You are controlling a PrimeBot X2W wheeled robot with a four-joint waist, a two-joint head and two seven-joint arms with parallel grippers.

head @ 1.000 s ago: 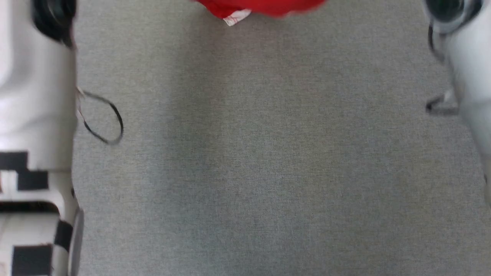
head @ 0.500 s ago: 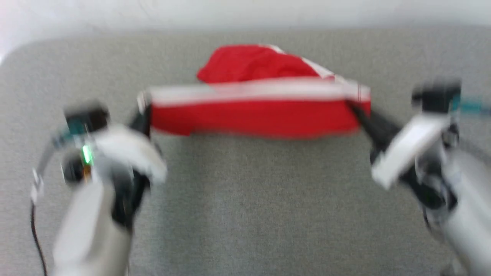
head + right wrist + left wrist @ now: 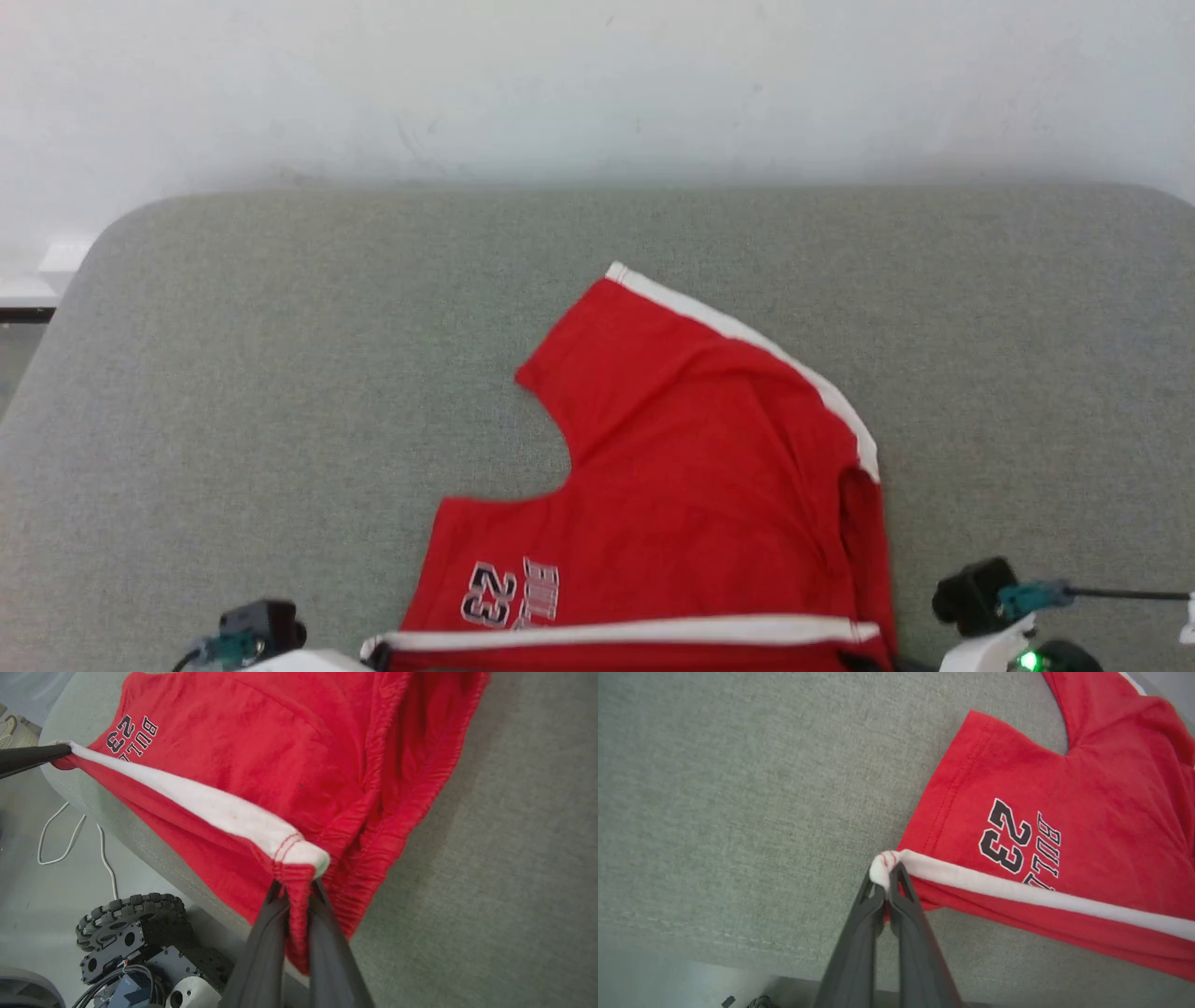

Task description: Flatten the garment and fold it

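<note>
The left pincer point(image 3: 889, 884) pinches one end of the white band point(image 3: 1017, 893) and the right pincer point(image 3: 299, 891) pinches the other, so the band is taut. The red shorts point(image 3: 709, 485) lie spread across the grey bench point(image 3: 280, 373), their near side held up just inside its near edge. Best to pull evenly and lower level, smoothing the bunched right side.

The left gripper point(image 3: 887, 887) at 7 o'clock and the right gripper point(image 3: 297, 890) at 5 o'clock each pinch the garment point(image 3: 709, 467) tightly.
</note>
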